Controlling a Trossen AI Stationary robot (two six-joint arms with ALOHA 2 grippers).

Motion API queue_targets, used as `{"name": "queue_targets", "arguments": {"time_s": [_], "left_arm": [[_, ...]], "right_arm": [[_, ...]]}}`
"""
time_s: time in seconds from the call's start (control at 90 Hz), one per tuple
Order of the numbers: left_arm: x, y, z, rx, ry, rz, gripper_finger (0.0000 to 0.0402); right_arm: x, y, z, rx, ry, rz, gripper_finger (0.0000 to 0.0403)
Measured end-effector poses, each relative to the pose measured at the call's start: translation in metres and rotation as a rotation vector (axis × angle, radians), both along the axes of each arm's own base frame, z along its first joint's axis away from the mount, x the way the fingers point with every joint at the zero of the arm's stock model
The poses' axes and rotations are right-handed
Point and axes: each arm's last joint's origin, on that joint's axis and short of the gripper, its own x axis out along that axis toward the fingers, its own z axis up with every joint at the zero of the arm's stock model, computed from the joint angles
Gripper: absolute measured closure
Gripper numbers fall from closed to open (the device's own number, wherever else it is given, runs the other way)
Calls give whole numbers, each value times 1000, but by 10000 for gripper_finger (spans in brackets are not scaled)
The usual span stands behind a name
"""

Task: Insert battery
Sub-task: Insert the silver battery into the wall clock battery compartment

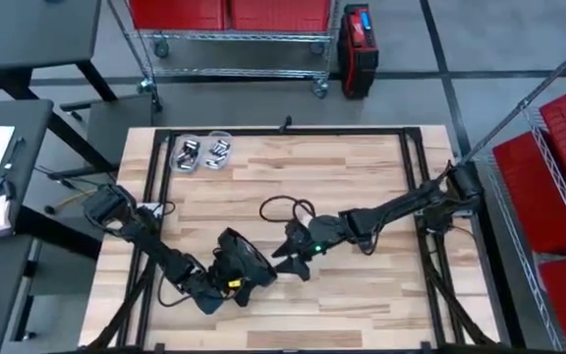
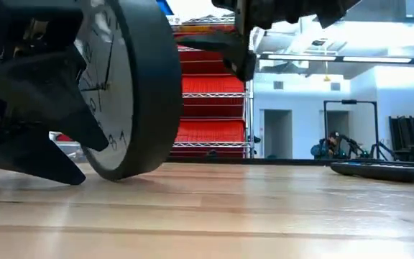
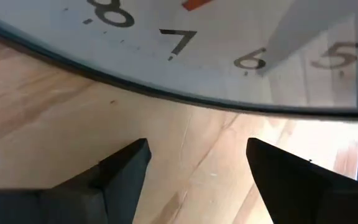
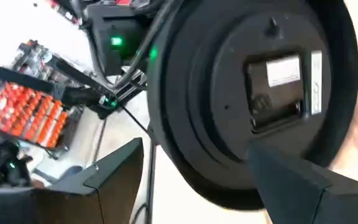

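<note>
On the left, the left gripper (image 1: 226,283) sits low at the near part of the table (image 1: 362,167), its fingers (image 3: 126,165) spread apart with bare wood between them. The clock (image 2: 131,86) stands on its rim just ahead, dial facing that gripper. To the right, the right gripper (image 1: 285,258) is open too, just beside the clock's black back, facing the battery compartment (image 4: 281,93).

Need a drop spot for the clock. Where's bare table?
Free: wood between the battery cups and the right arm's base. Crowded: centre front, where the left gripper, clock, right gripper and cable loop bunch.
</note>
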Motion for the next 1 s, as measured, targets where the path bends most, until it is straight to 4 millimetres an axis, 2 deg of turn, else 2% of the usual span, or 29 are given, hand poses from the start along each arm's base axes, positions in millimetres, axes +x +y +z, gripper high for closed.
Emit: {"name": "queue_targets", "arguments": {"time_s": [0.144,0.422,0.844,1.0], "left_arm": [[0,0,0,-1,0,0,146],[0,1,0,0,-1,1,146],[3,3,1,-9,-7,13,146],[6,6,2,-5,-14,22,146]], "right_arm": [[3,0,9,-91,-51,23,133],[4,3,12,-183,-88,29,133],[-2,25,11,-257,-93,-61,133],[12,34,4,-272,-71,-65,133]]}}
